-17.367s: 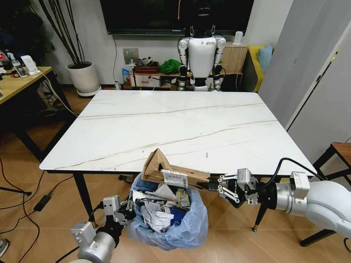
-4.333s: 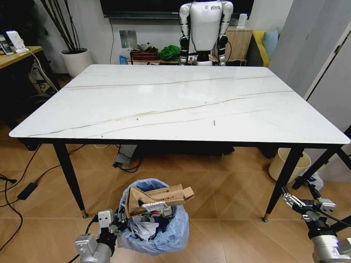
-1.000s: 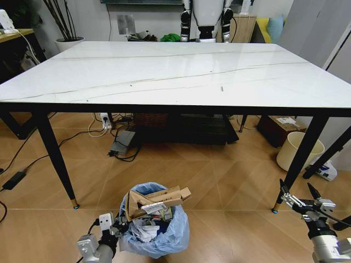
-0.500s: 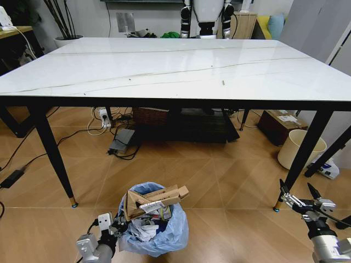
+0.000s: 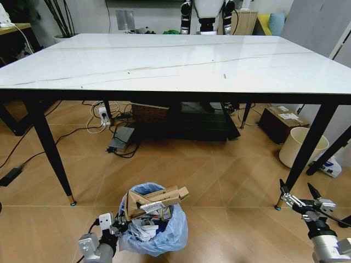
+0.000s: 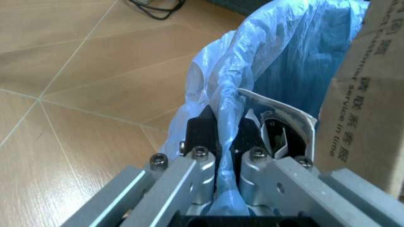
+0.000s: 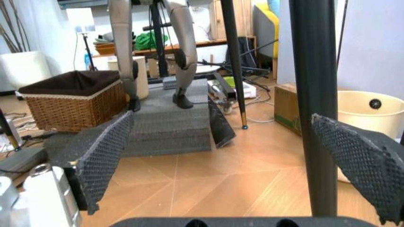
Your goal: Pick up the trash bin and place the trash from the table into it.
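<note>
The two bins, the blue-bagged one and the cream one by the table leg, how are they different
The trash bin is lined with a crinkled light blue bag; the cream bin is unlined. The trash bin is stuffed with papers and a brown cardboard box sticking out; nothing shows above the cream bin's rim. The left gripper pinches the trash bin's rim; nothing holds the cream bin, and the right gripper hangs open, apart. The cream bin stands upright on the wooden floor; the trash bin is held above it.

The bin [image 5: 153, 224], lined with a crinkled light blue bag, is held upright above the wooden floor in front of the white marble surface [image 5: 164, 60]. It is stuffed with trash [image 5: 156, 200]: a brown cardboard box on top, white papers beneath.
</note>
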